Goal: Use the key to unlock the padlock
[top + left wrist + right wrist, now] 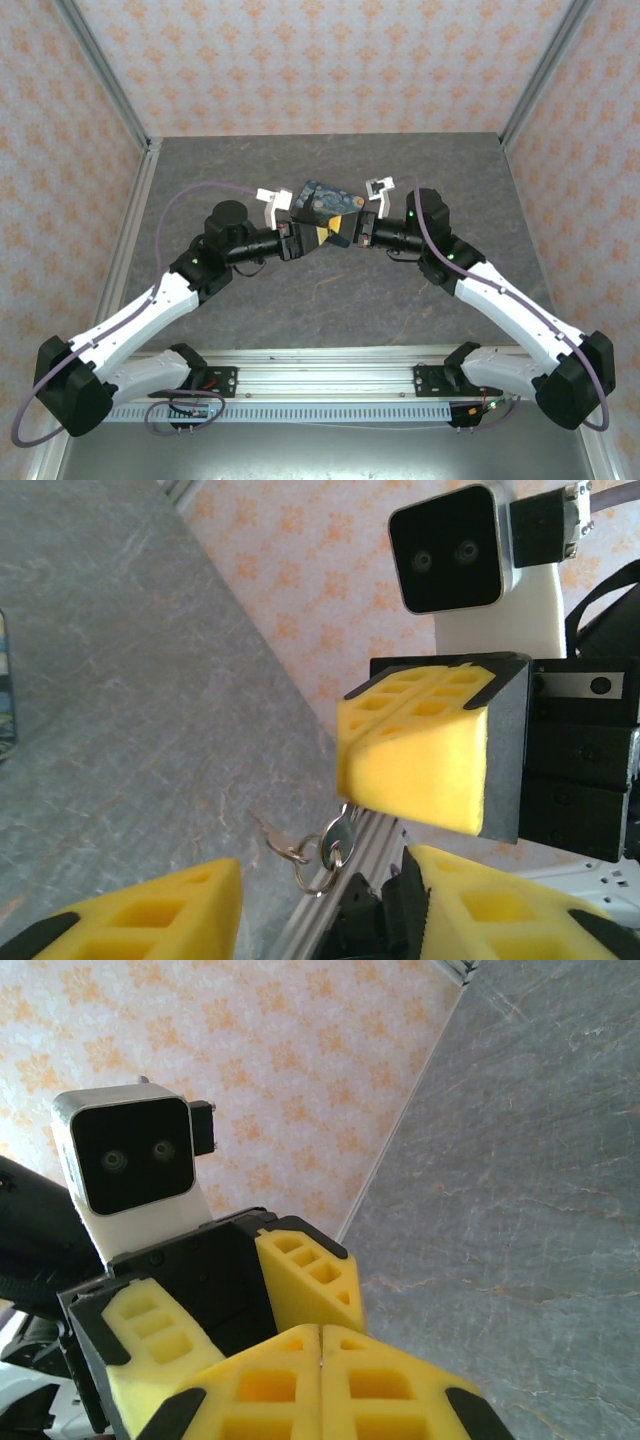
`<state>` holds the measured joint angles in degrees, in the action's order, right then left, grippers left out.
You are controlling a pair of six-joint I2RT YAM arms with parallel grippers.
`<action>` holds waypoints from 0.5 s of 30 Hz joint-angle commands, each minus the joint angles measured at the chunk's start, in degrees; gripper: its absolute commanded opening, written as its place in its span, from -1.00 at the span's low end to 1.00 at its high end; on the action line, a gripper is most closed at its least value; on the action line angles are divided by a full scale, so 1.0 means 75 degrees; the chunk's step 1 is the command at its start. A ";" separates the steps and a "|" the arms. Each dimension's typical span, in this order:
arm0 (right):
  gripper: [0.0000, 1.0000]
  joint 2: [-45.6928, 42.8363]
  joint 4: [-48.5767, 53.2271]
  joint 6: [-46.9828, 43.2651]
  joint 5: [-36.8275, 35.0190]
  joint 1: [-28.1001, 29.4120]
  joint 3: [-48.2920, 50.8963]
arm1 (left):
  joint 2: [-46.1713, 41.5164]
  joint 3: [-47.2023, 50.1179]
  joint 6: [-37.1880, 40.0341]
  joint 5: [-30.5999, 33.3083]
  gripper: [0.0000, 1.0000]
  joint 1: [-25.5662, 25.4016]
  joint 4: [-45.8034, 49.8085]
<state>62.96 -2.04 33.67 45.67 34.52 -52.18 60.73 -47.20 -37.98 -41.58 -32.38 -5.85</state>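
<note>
you're pinching the key (340,835) in your closed right gripper (415,765); its ring end is pointing between the parted fingers of your left gripper (322,865), just beside it.

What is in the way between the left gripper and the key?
Nothing visible. The key dangles below the right gripper, whose fingers are shut on it, and the open left gripper faces it across bare air.
</note>
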 commanded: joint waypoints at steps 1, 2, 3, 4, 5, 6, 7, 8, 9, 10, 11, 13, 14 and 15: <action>-1.00 0.0187 0.0233 -0.0566 0.0384 0.0038 -0.0378 | -0.0258 0.0036 0.0177 -0.0197 -0.03 0.0190 0.0033; -1.00 0.0276 0.0095 -0.0482 0.0485 0.0038 -0.0356 | -0.0246 0.0091 0.0106 -0.0279 -0.03 0.0197 -0.0148; -1.00 0.0339 -0.0054 -0.0403 0.0557 0.0038 -0.0324 | -0.0207 0.0136 0.0039 -0.0372 -0.04 0.0203 -0.0359; -1.00 0.0383 -0.0205 -0.0329 0.0615 0.0043 -0.0290 | -0.0179 0.0181 -0.0053 -0.0454 -0.05 0.0210 -0.0552; -1.00 0.0417 -0.0338 -0.0258 0.0647 0.0038 -0.0253 | -0.0142 0.0236 -0.0151 -0.0540 -0.08 0.0204 -0.0773; -1.00 0.0435 -0.0438 -0.0220 0.0649 0.0038 -0.0229 | -0.0112 0.0278 -0.0216 -0.0606 -0.10 0.0207 -0.0968; -1.00 0.0428 -0.0485 -0.0206 0.0633 0.0038 -0.0209 | -0.0105 0.0313 -0.0253 -0.0624 -0.11 0.0204 -0.1051; -1.00 0.0423 -0.0501 -0.0200 0.0604 0.0038 -0.0202 | -0.0096 0.0348 -0.0257 -0.0649 -0.12 0.0205 -0.1109; -1.00 0.0420 -0.0522 -0.0194 0.0594 0.0038 -0.0202 | -0.0094 0.0380 -0.0266 -0.0665 -0.14 0.0210 -0.1166; -1.00 0.0429 -0.0547 -0.0189 0.0583 0.0037 -0.0202 | -0.0093 0.0425 -0.0268 -0.0678 -0.15 0.0204 -0.1205; -1.00 0.0418 -0.0590 -0.0149 0.0586 0.0038 -0.0202 | -0.0093 0.0452 -0.0280 -0.0675 -0.16 0.0204 -0.1242; -1.00 0.0423 -0.0740 -0.0059 0.0590 0.0038 -0.0169 | -0.0053 0.0513 -0.0291 -0.0668 -0.17 0.0210 -0.1289; -1.00 0.0422 -0.0812 -0.0011 0.0602 0.0038 -0.0153 | -0.0036 0.0544 -0.0303 -0.0656 -0.18 0.0210 -0.1321; -1.00 0.0421 -0.0895 0.0038 0.0614 0.0038 -0.0122 | -0.0012 0.0583 -0.0315 -0.0643 -0.19 0.0210 -0.1357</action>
<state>66.61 -4.14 32.95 48.95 34.52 -53.34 60.36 -43.81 -39.59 -44.84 -31.07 -12.29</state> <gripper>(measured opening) 0.062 0.410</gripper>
